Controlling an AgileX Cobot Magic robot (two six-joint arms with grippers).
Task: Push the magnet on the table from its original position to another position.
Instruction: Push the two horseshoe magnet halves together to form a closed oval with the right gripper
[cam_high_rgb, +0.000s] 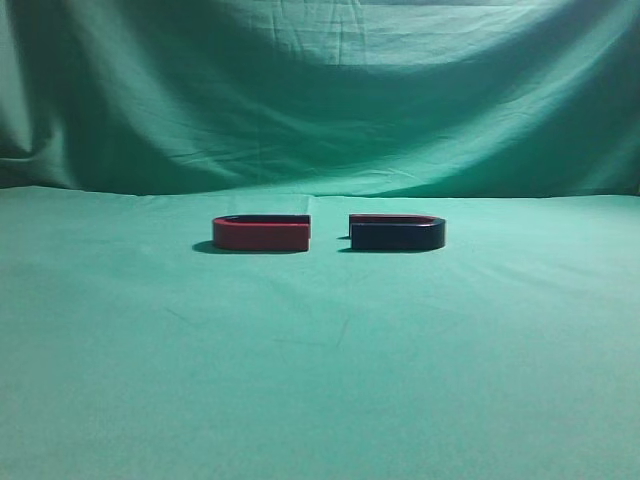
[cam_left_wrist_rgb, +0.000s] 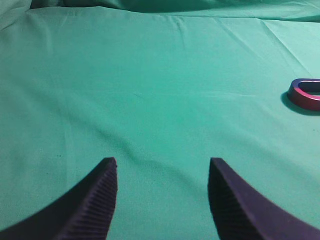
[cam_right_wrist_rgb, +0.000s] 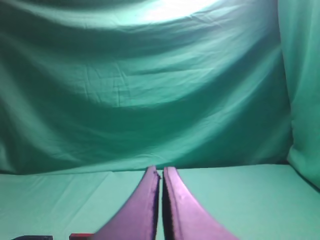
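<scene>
The magnet (cam_high_rgb: 397, 234) is a low, dark navy U shape with a thin red top rim. It lies on the green table (cam_high_rgb: 320, 380) right of centre, its open end facing left. Neither gripper shows in the exterior view. In the left wrist view my left gripper (cam_left_wrist_rgb: 162, 167) is open and empty over bare cloth, and the dark magnet is out of view there. In the right wrist view my right gripper (cam_right_wrist_rgb: 161, 172) is shut and empty, pointing at the backdrop above the table.
A red U-shaped magnet (cam_high_rgb: 261, 233) of the same size lies just left of the dark one, open ends facing across a small gap. It also shows at the right edge of the left wrist view (cam_left_wrist_rgb: 306, 94). Green backdrop (cam_high_rgb: 320, 90) hangs behind.
</scene>
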